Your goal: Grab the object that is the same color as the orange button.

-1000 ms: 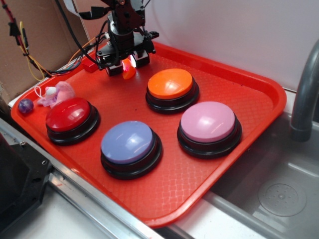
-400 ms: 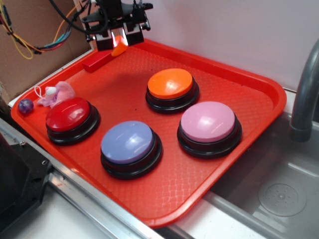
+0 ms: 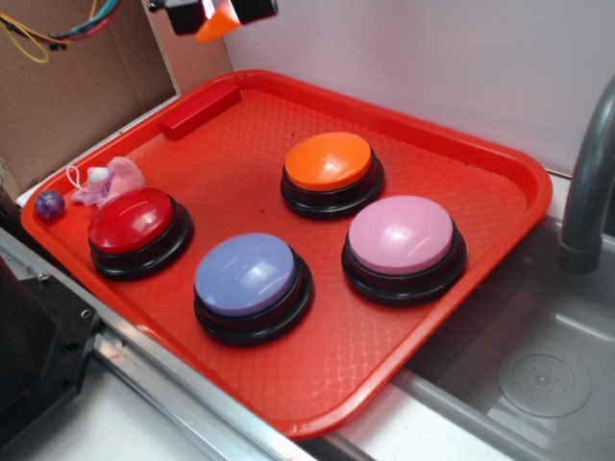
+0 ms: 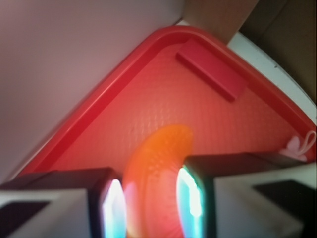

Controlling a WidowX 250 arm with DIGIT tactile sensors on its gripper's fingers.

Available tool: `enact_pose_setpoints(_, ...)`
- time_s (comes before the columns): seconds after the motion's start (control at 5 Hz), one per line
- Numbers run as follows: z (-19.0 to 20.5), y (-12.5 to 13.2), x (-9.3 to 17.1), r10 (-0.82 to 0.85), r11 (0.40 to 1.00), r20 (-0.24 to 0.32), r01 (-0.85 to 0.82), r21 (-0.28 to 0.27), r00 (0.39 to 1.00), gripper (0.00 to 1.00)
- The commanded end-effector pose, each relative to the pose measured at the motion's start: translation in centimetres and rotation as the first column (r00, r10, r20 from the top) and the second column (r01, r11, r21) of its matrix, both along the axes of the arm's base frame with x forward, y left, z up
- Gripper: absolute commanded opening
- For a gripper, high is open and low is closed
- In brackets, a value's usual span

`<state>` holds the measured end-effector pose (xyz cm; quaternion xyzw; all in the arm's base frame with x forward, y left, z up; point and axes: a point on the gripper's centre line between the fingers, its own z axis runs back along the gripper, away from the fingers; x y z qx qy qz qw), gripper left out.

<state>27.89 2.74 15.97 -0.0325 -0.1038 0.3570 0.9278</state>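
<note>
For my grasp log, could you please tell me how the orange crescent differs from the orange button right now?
The orange crescent is small and curved; the orange button is large and domed. The crescent is held in the claw above the tray, whereas the button sits on the tray. The button has a black base; the crescent has none. Both are orange.

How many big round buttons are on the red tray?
4. The orange button is at the back, the pink button at the right, the blue button at the front and the red button at the left. None looks hidden.
</note>
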Motion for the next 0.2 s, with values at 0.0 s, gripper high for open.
enact_pose_setpoints(0.0,4.94,1.74,-2.31,-0.049,0.994,0.08,0.056,-0.095,0.996,0.0)
